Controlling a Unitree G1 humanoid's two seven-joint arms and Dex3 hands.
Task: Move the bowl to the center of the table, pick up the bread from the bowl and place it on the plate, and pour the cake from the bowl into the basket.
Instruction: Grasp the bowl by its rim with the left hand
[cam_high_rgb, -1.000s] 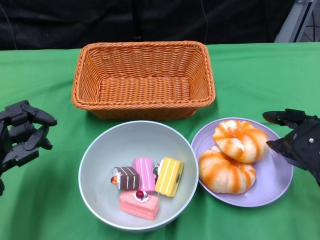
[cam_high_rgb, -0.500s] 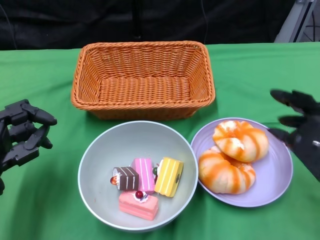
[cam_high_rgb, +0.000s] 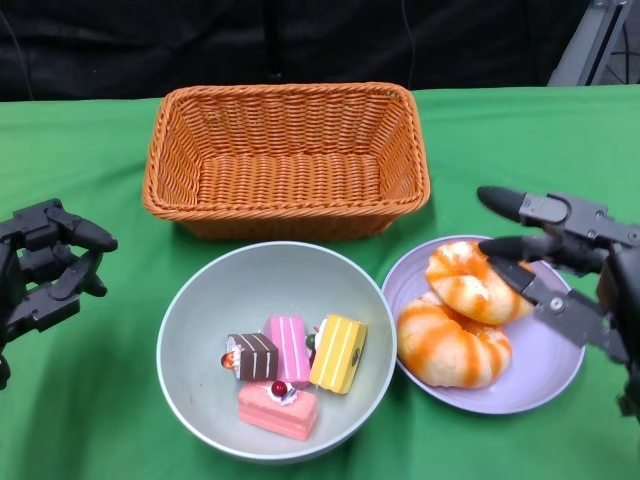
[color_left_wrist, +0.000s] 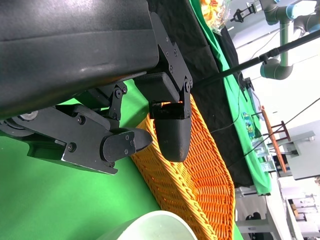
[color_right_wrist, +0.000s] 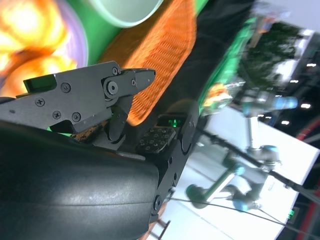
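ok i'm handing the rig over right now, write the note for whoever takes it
Left hand: holds nothing, fingers curled, left of the bowl.
Right hand: open, holds nothing, fingers spread over the right side of the plate.
Bowl sits at table centre in front of the basket, with four cake pieces inside.
Both bread pieces are on the plate.
Done: bowl centred, bread moved.
Left: pour the cake into the basket, which holds nothing yet.
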